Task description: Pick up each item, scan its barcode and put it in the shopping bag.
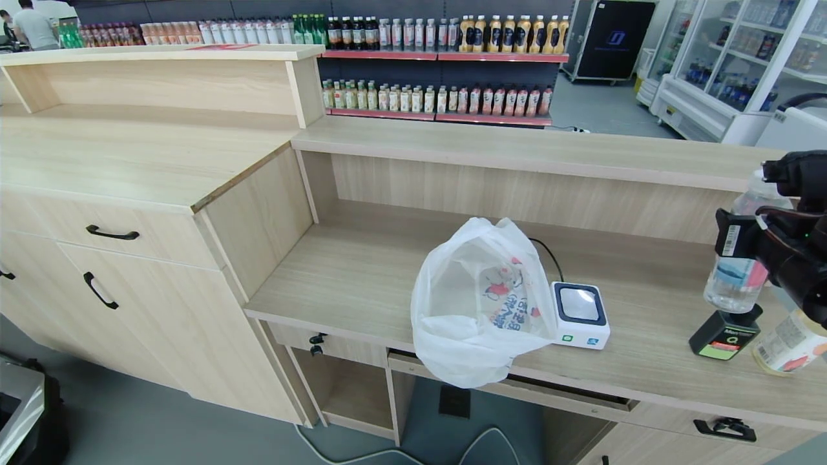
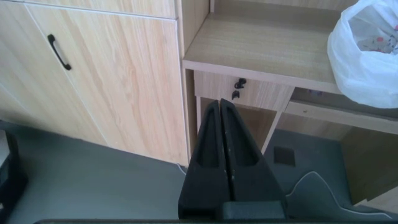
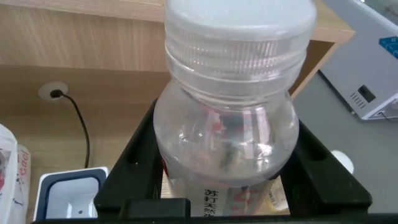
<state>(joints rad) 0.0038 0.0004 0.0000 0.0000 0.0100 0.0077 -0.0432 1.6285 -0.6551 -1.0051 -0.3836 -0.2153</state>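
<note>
1. My left jaws are pressed together on nothing. They hang low by the cupboard (image 2: 112,81), left of the bench (image 1: 362,278) and well apart from everything on it.
2. The bag (image 1: 478,303) stands open-mouthed at the bench's front edge. I can't make out anything inside.
3. The scanner (image 1: 579,313) touches the bag's right side, window up.
4. My right jaws pinch the clear bottle (image 1: 736,284) upright above the bench, well right of the scanner. The scan lies leftward, and this arm is nearer.
5. Below it stands a dark item (image 1: 723,332), with a pale bottle (image 1: 791,342) tilted just beside.
</note>
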